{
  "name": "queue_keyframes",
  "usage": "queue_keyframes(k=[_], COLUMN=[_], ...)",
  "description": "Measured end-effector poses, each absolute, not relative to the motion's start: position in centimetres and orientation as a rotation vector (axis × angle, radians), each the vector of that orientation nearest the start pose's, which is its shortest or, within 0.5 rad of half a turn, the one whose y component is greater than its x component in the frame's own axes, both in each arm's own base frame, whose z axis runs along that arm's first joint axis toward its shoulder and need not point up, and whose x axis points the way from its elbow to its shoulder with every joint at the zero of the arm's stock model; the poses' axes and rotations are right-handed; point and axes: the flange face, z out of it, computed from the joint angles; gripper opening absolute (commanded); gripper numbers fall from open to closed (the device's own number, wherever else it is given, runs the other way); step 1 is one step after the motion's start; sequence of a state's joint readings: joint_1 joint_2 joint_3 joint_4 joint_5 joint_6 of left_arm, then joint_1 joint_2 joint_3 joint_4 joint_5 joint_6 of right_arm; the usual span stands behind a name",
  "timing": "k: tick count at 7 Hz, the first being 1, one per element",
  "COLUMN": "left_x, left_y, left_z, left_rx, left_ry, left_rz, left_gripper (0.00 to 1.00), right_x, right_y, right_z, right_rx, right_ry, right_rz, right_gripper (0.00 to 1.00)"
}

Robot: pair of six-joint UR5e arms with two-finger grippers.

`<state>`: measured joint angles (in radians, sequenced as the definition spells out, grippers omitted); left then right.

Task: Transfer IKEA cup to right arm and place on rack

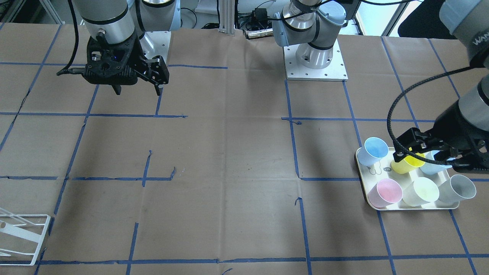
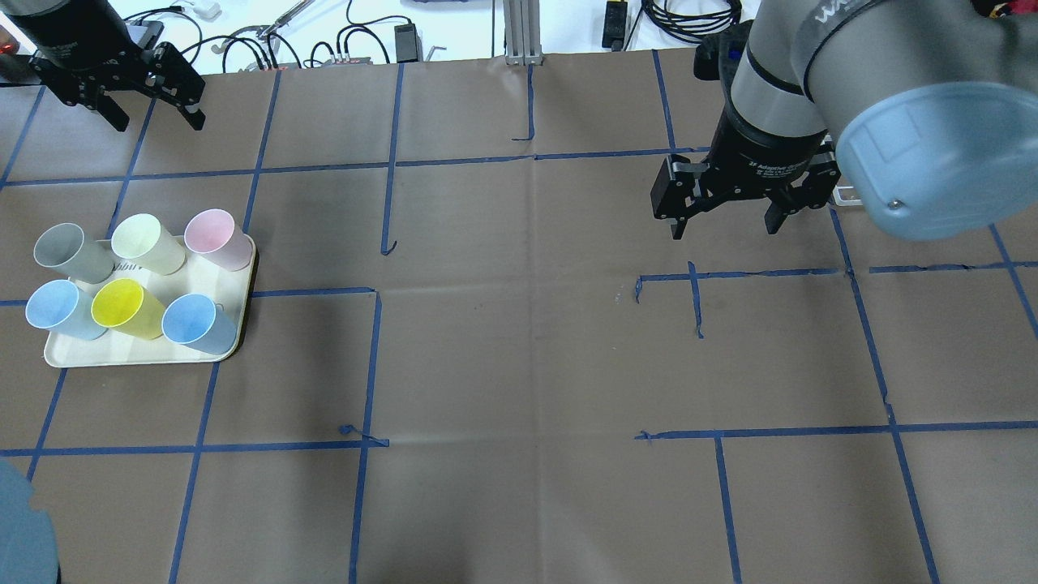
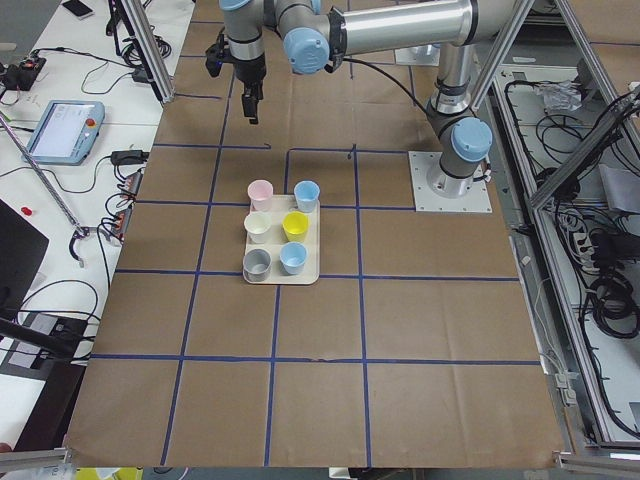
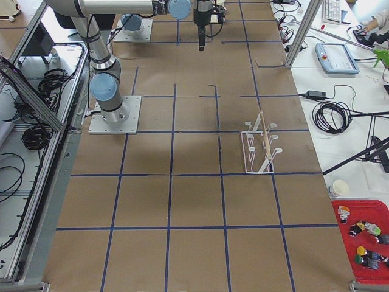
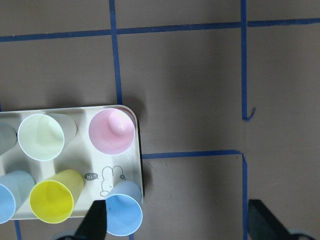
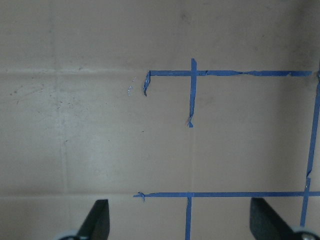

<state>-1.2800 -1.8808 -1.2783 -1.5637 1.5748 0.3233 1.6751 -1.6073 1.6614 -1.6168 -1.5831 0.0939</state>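
Several IKEA cups stand on a cream tray, among them a pink cup, a yellow cup and a blue cup. My left gripper hangs open and empty, high up and just beyond the tray. In the left wrist view its fingers frame the tray's corner from above. My right arm's gripper is open and empty over bare table. The white wire rack stands near the table's far edge on the right arm's side, and the front-facing view catches its corner.
Brown paper with blue tape lines covers the table. Both arm bases sit on white plates at the robot's edge. Teach pendants and cables lie on side benches, and a red bin of small items sits off the table.
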Motion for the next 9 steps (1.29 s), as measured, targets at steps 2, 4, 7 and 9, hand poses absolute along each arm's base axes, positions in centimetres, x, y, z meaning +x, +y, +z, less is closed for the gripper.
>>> queue_keyframes(k=[2, 4, 7, 9], left_x=[6.2, 6.0, 6.1, 6.6], left_y=[-63.0, -62.3, -62.3, -63.1], left_z=[42.8, 38.3, 33.8, 30.2], left_rx=[0.020, 0.014, 0.026, 0.038], left_ry=[3.158, 3.155, 3.155, 3.151], left_rz=[0.081, 0.069, 0.072, 0.051], left_gripper=[1.00, 1.00, 1.00, 1.00], right_x=[18.1, 18.1, 18.1, 18.1], right_y=[-45.8, -45.8, -45.9, -45.8], right_z=[46.6, 46.7, 46.6, 46.6], right_rx=[-0.016, -0.016, -0.014, -0.014], right_ry=[3.155, 3.154, 3.154, 3.154], right_rz=[0.011, 0.008, 0.008, 0.010], right_gripper=[1.00, 1.00, 1.00, 1.00])
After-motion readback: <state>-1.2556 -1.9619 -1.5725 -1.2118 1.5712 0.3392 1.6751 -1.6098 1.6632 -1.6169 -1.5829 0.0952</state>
